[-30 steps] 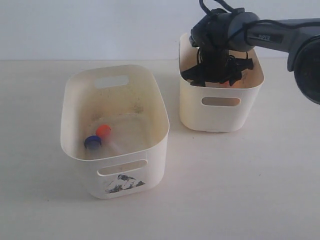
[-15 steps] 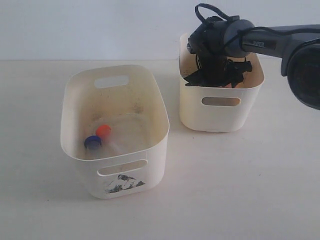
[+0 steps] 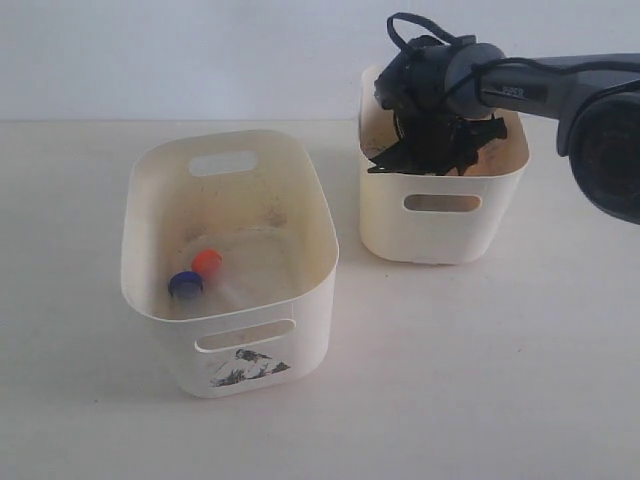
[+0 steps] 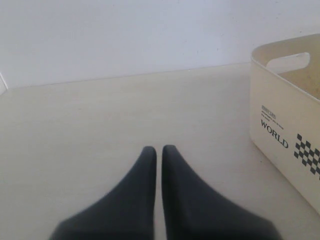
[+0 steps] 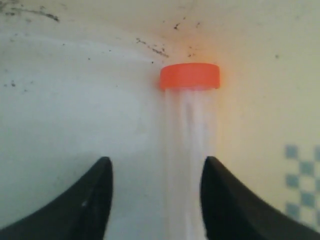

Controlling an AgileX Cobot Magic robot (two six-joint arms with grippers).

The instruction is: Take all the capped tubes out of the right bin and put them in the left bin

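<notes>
Inside right bin (image 3: 440, 225), orange-capped tube (image 5: 190, 125), lying within parted tool (image 5: 156, 160)

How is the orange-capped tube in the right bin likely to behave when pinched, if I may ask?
The orange-capped tube looks clear, round and smooth, so it may roll or slip. It appears empty, so probably light.

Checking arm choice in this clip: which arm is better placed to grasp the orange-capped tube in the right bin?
Right. Its hand is down inside the right bin, open, fingers either side of the orange-capped tube. The left hand is shut over bare table.
</notes>
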